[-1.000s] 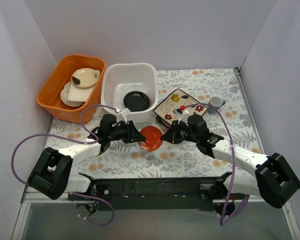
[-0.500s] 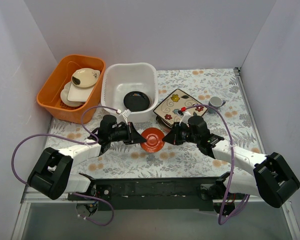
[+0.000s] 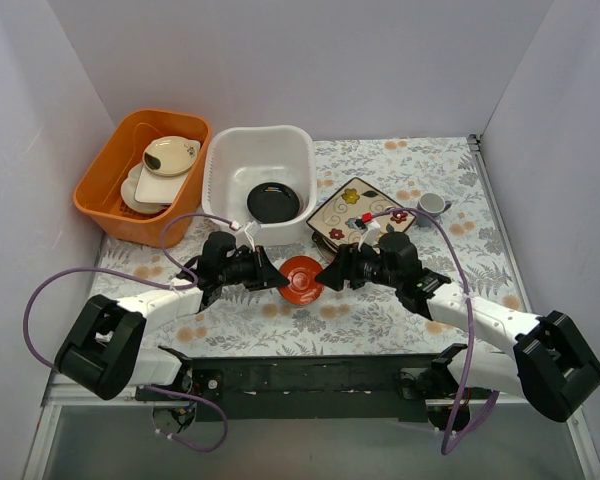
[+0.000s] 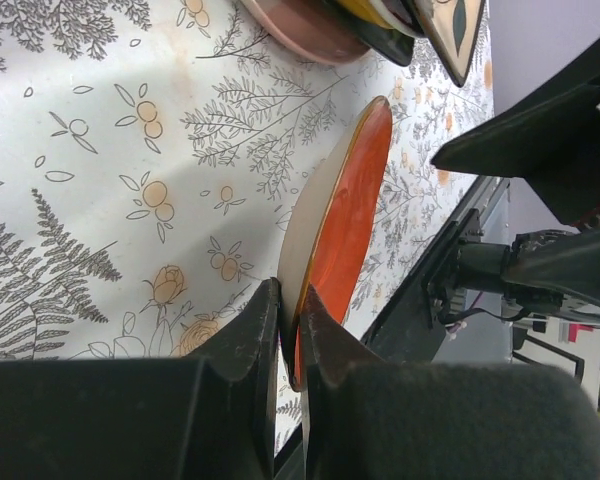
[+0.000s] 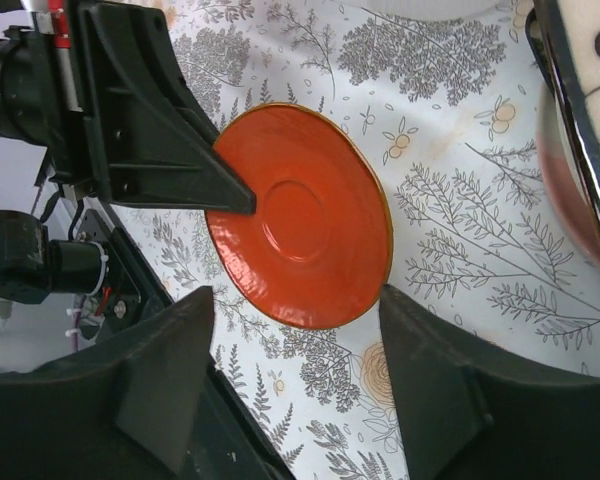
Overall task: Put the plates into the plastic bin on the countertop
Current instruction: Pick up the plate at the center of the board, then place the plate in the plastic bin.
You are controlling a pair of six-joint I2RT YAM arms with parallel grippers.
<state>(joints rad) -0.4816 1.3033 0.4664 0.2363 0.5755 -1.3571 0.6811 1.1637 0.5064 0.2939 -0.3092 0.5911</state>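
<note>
There's the left tool (image 4: 288, 300) pinched tight on the rim of the red saucer (image 4: 345, 210), at six o'clock of the plastic bin (image 3: 259, 131). The right tool (image 5: 295, 295) gapes wide, empty. With such a thin edge grip, the saucer could swivel and drop onto the counter (image 3: 380, 310).

The saucer (image 3: 302, 279) is glossy orange-red with a thin golden rim, and its underside is pale cream in the left wrist view. The countertop (image 3: 380, 310) is white, printed with grey fern leaves and pale orange flowers. The plastic bin (image 3: 230, 160) is plain white, and the round plate (image 3: 273, 202) in it is glossy black. The square plate (image 3: 355, 205) is cream with a dark border, black curls and red and yellow flowers. The tub (image 3: 100, 180) is orange, its dishes (image 3: 170, 155) cream with brown marks. The cup (image 3: 431, 204) is grey. The left gripper (image 3: 276, 278) and right gripper (image 3: 332, 272) are black, the cables (image 3: 40, 300) purple.
</note>
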